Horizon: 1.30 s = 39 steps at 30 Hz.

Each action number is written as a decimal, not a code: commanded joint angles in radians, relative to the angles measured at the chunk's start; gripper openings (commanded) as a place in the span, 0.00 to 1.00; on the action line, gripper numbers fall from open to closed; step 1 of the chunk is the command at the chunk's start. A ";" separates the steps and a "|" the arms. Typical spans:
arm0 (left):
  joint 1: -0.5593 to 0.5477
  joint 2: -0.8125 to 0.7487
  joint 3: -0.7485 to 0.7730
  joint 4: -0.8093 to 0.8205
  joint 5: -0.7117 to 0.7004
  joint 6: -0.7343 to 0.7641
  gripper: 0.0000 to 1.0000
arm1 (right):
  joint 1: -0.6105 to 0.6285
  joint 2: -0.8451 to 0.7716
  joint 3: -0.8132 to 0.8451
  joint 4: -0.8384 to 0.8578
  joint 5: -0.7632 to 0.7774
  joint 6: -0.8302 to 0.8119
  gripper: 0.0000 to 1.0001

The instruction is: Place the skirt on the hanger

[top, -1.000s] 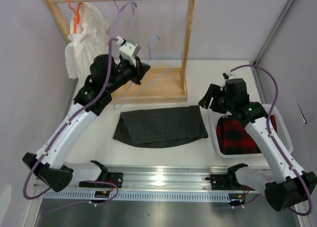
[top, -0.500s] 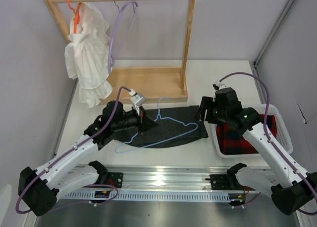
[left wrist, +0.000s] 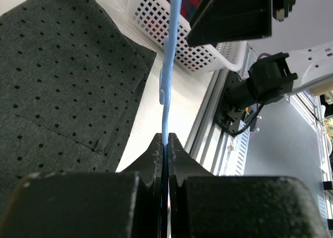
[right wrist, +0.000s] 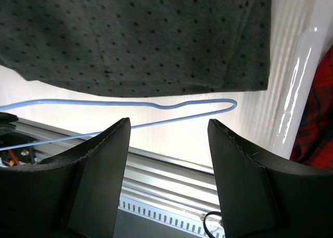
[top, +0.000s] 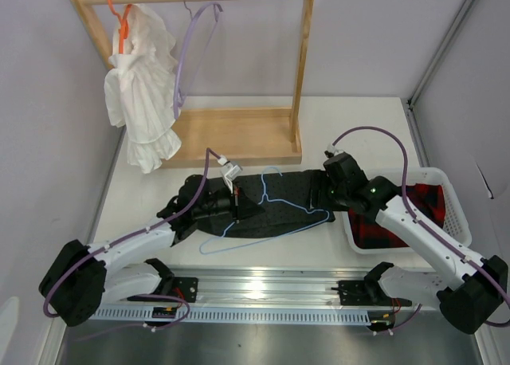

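The dark dotted skirt point(top: 283, 213) lies flat on the table in front of the rack. My left gripper point(top: 244, 206) is shut on the thin light-blue hanger point(top: 287, 200), which is held in the air above the skirt with its hook toward the rack. In the left wrist view the hanger wire point(left wrist: 169, 66) runs up out of the pinched fingertips point(left wrist: 166, 140), with the skirt point(left wrist: 62, 77) to the left. My right gripper point(top: 320, 194) hovers open over the skirt's right edge. In its own view the hanger's end point(right wrist: 208, 104) and the skirt point(right wrist: 135, 35) lie beyond the open gripper point(right wrist: 169, 124), untouched.
A wooden rack point(top: 239, 134) stands at the back with a lavender hanger point(top: 187, 54) and a white garment point(top: 143, 86) on an orange hanger point(top: 119, 18). A white basket point(top: 450, 191) holding a red plaid garment point(top: 382, 221) sits right of the skirt. A metal rail point(top: 263, 289) runs along the near edge.
My left arm has carried the blue hanger from the rack down to above the skirt. My right arm has moved left and lower, to the skirt's right edge.
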 commanded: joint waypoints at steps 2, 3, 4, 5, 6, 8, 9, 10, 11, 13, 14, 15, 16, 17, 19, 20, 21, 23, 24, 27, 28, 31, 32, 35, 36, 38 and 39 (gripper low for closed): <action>-0.005 0.072 -0.010 0.206 0.029 -0.038 0.00 | 0.004 0.008 -0.043 0.036 0.031 0.029 0.66; -0.005 0.083 -0.006 0.205 0.024 -0.036 0.00 | 0.004 0.013 -0.050 0.044 0.027 0.029 0.66; -0.005 0.100 -0.007 0.209 0.024 -0.035 0.00 | 0.004 0.021 -0.072 0.062 0.024 0.032 0.66; -0.006 0.106 -0.004 0.206 0.023 -0.030 0.00 | 0.004 0.024 -0.083 0.074 0.019 0.033 0.66; -0.005 0.112 -0.003 0.195 0.014 -0.025 0.00 | 0.004 0.034 -0.095 0.096 0.011 0.035 0.65; -0.005 0.121 -0.003 0.182 0.012 -0.016 0.00 | 0.004 0.045 -0.124 0.116 0.005 0.040 0.63; -0.005 0.124 -0.004 0.174 0.014 -0.012 0.00 | 0.004 0.056 -0.132 0.121 0.004 0.044 0.62; -0.005 0.126 -0.003 0.169 0.011 -0.007 0.00 | 0.004 0.059 -0.148 0.136 0.002 0.046 0.60; -0.005 0.133 -0.006 0.162 0.011 -0.006 0.00 | 0.004 0.062 -0.156 0.144 0.001 0.049 0.59; -0.005 0.141 -0.010 0.160 0.000 -0.005 0.00 | 0.004 0.070 -0.167 0.167 0.001 0.052 0.58; -0.006 0.153 -0.013 0.160 -0.002 -0.004 0.00 | 0.004 0.074 -0.179 0.173 0.002 0.052 0.57; -0.006 0.163 -0.013 0.159 -0.002 -0.004 0.00 | 0.004 0.085 -0.187 0.186 0.004 0.052 0.56; -0.006 0.169 -0.010 0.162 -0.008 -0.004 0.00 | 0.003 0.091 -0.192 0.196 0.002 0.050 0.56; -0.006 0.176 -0.012 0.165 -0.009 -0.005 0.00 | 0.003 0.097 -0.202 0.206 -0.001 0.050 0.56; -0.005 0.180 -0.013 0.157 -0.022 -0.001 0.00 | 0.003 0.114 -0.208 0.229 -0.004 0.053 0.55; -0.005 0.180 -0.013 0.152 -0.026 -0.001 0.00 | 0.003 0.119 -0.212 0.237 -0.004 0.055 0.55; -0.006 0.181 -0.013 0.145 -0.032 0.002 0.00 | 0.003 0.123 -0.218 0.245 -0.004 0.056 0.53; -0.005 0.187 -0.006 0.119 -0.055 0.011 0.00 | 0.004 0.134 -0.222 0.254 -0.002 0.058 0.53; -0.005 0.187 -0.007 0.116 -0.064 0.011 0.00 | 0.003 0.136 -0.227 0.256 0.002 0.059 0.52; -0.005 0.189 -0.007 0.113 -0.095 0.007 0.00 | 0.004 0.139 -0.239 0.266 0.008 0.063 0.51; -0.005 0.190 -0.006 0.111 -0.101 0.007 0.00 | 0.004 0.140 -0.242 0.266 0.013 0.063 0.51; -0.003 0.201 -0.001 0.113 -0.117 0.002 0.00 | 0.004 0.152 -0.248 0.263 0.033 0.061 0.51; -0.005 0.206 0.005 0.114 -0.117 0.002 0.00 | 0.006 0.157 -0.251 0.266 0.036 0.061 0.51; -0.005 0.218 0.008 0.122 -0.123 -0.002 0.00 | 0.009 0.171 -0.259 0.274 0.050 0.061 0.50; -0.005 0.221 0.008 0.122 -0.124 -0.002 0.00 | 0.012 0.175 -0.262 0.274 0.062 0.061 0.50; -0.003 0.227 0.011 0.119 -0.126 0.002 0.00 | 0.017 0.180 -0.268 0.275 0.074 0.064 0.50; -0.003 0.229 0.014 0.110 -0.134 0.005 0.00 | 0.018 0.180 -0.273 0.277 0.077 0.066 0.50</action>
